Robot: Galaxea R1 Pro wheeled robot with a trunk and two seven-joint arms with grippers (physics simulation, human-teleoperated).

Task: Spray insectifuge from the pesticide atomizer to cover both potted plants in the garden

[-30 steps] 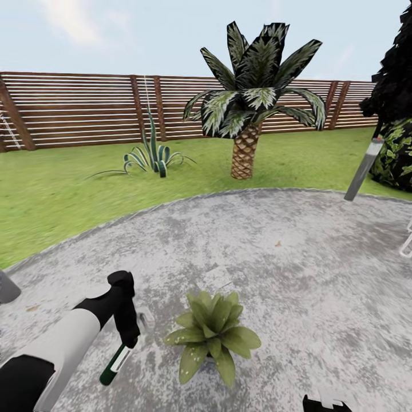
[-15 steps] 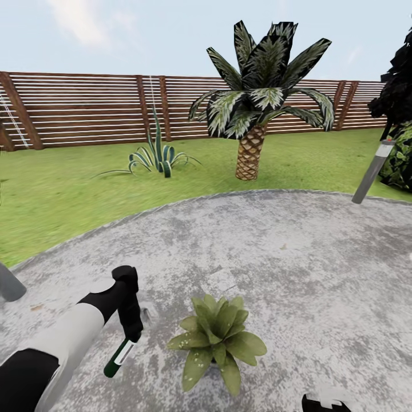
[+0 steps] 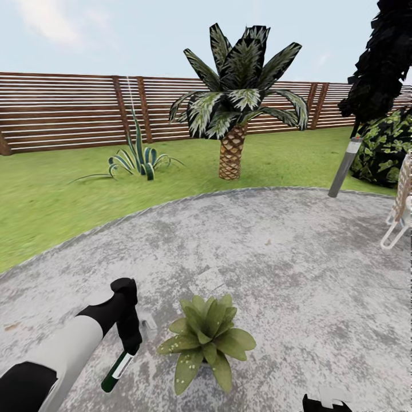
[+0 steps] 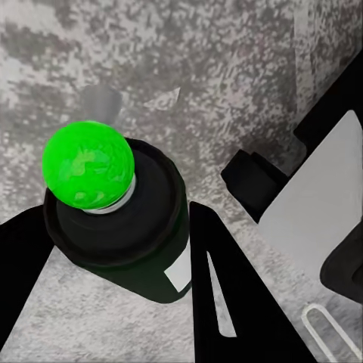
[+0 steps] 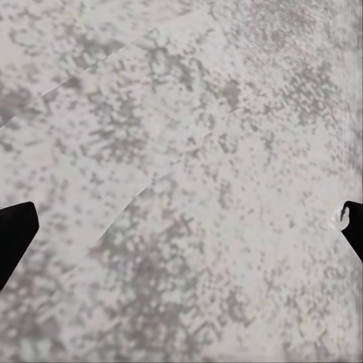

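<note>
Head view has swung since a second ago: palm [image 3: 234, 109], fence [image 3: 68, 111] and bollard lamp [image 3: 344, 167] all sit further left in frame, and a white chair frame [image 3: 399, 214] has come in at the right edge, so this is camera motion, not the things moving. Left tool [image 3: 129, 343] hangs low over the grey patio [image 3: 297, 252], pinching the pesticide atomizer [image 3: 116, 371], which tilts nozzle-up just beside one potted plant [image 3: 206, 337]; arm and bottle keep nearly the same place relative to that plant across the three frames. Left wrist view confirms both fingers pressed against the dark bottle body [image 4: 132, 227], green cap [image 4: 88, 165] toward the camera. Right tool [image 5: 181, 219]: black fingertips at opposite edges of its wrist view, spread, nothing between, bare patio below. No spray or wetting is visible on the leaves, though at this resolution I could miss it. Judgement: pick-up done, first plant within reach, second plant yet to be located.
</note>
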